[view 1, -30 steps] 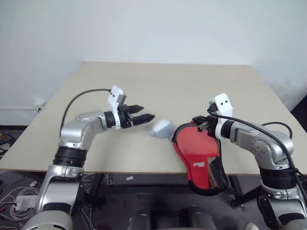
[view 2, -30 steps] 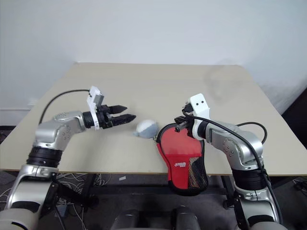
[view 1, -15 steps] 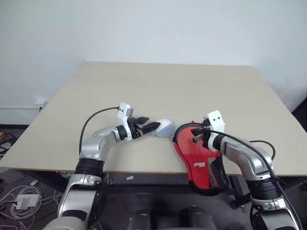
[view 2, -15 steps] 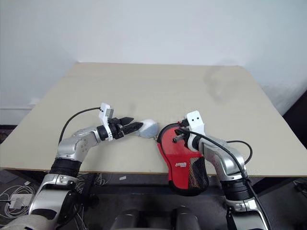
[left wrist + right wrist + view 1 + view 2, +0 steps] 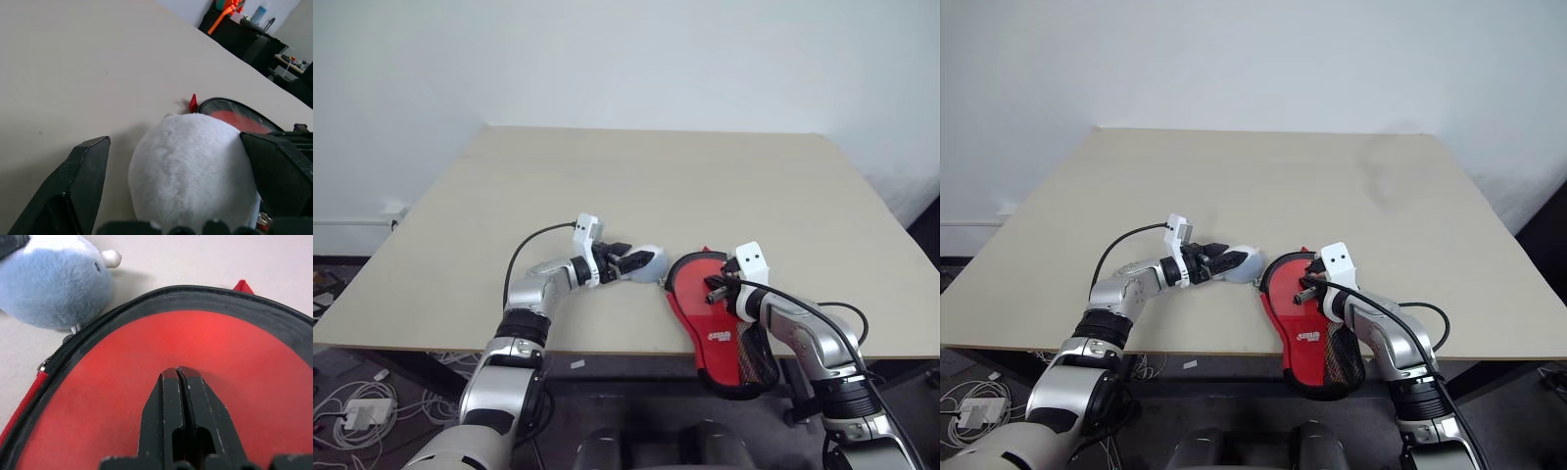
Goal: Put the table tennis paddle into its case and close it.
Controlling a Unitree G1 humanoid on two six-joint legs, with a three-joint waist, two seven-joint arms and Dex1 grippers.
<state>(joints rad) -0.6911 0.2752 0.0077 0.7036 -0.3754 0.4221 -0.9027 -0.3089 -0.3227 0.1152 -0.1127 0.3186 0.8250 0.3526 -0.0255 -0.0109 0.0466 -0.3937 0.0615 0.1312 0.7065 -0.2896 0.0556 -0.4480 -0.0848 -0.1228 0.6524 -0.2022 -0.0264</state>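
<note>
The case [image 5: 705, 318] is red with black trim and lies at the table's front edge. Its narrow end, with the white logo and mesh pocket [image 5: 759, 357], hangs over the edge. The table tennis paddle is hidden. My right gripper [image 5: 713, 287] is shut, its tips low over the case's round red face [image 5: 98, 396]. A pale blue-grey plush ball [image 5: 195, 166] lies on the table against the case's zipper side. My left gripper [image 5: 631, 262] is open, one finger [image 5: 83, 181] on each side of the ball.
The beige table [image 5: 656, 186] stretches away behind both arms to a white wall. A small red tab [image 5: 705, 251] sticks out at the case's far rim. Cables lie on the floor at the left [image 5: 352, 411].
Both arms have come down toward the table. The left gripper moved right and now straddles the plush ball. The right gripper sank onto the case, which stayed put.
</note>
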